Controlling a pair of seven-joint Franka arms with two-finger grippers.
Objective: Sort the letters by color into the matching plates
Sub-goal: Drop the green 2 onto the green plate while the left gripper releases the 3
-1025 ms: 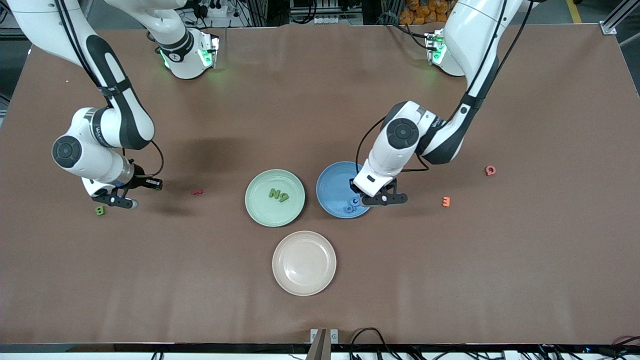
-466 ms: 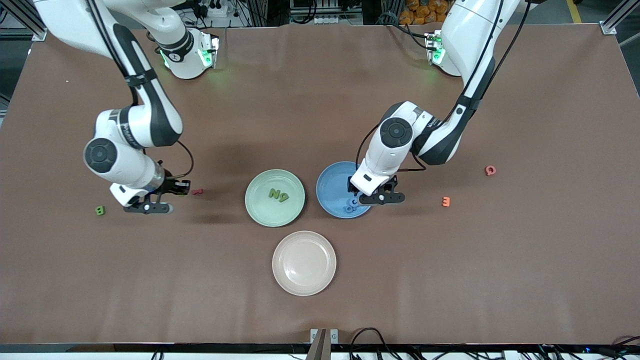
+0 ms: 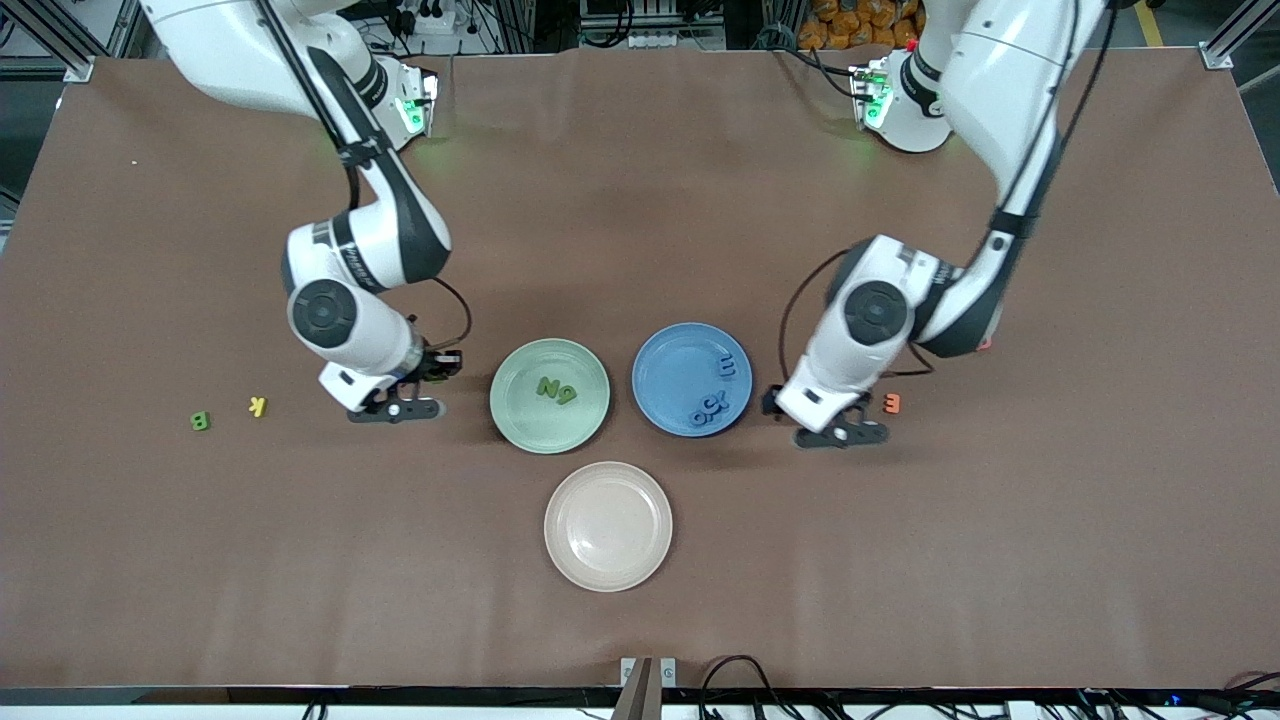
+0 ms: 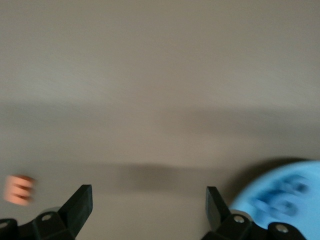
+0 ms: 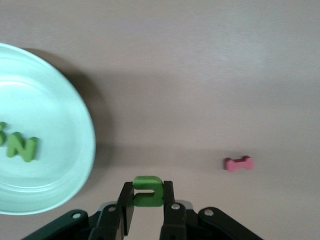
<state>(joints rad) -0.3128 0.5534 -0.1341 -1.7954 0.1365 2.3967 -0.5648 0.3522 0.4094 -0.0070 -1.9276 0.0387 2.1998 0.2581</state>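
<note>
- Nearest the front camera, the beige-pink plate point(image 3: 608, 526) lies unmoved.
- Beside the blue plate point(image 3: 665, 372), the left gripper point(image 3: 838, 432) has withdrawn over bare table, jaws spread; several blue letters point(image 3: 712, 402) now lie in it.
- Beside the green plate point(image 3: 525, 400), the right gripper point(image 3: 392, 409) has arrived, pinching a green letter point(image 5: 148, 191).
- Farther toward the right arm's end, a green B point(image 3: 200, 421) and a yellow K point(image 3: 258, 406) lie.

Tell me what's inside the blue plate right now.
The blue plate holds blue letters: an E near the rim toward the left arm's end, and a cluster at the rim nearer the front camera. They overlap, so the count and shapes there are unclear.
</note>
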